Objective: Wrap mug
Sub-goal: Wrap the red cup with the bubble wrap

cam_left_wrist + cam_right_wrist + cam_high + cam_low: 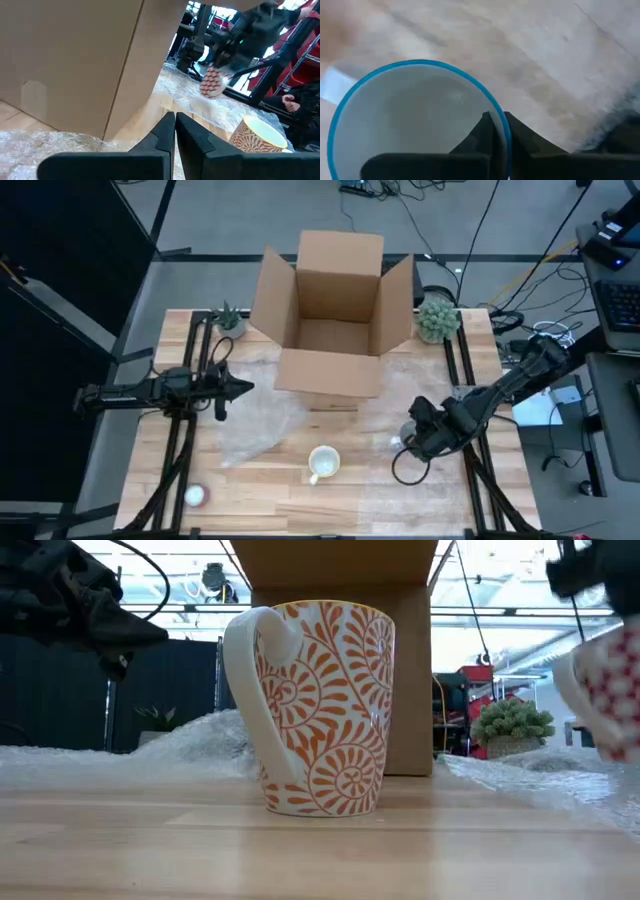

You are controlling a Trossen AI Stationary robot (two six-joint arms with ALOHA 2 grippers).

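A white mug with an orange leaf pattern [323, 463] [320, 710] stands upright on its base on the wooden table, near the front middle. My right gripper [403, 442] [498, 117] is to its right, shut on a second mug, red-patterned with a blue rim [211, 82] [605, 690]. Crumpled bubble wrap [262, 423] lies left of the orange mug, and more of it [425, 480] lies under my right gripper. My left gripper [240, 388] [175, 131] hovers shut at the table's left side, touching nothing. My right gripper has the red-patterned mug by its blue rim [495, 107], one finger inside the mug and one outside. The fingers come from above, slanting down. The mug hangs below them, tilted and lifted clear of the bubble wrap.
An open cardboard box [335, 310] stands at the far middle, flaps up. Small green plants sit at its left [228, 320] and right [437, 318]. A small white round object [195, 496] lies at the near left corner. A person's hand [287, 102] shows beyond the table.
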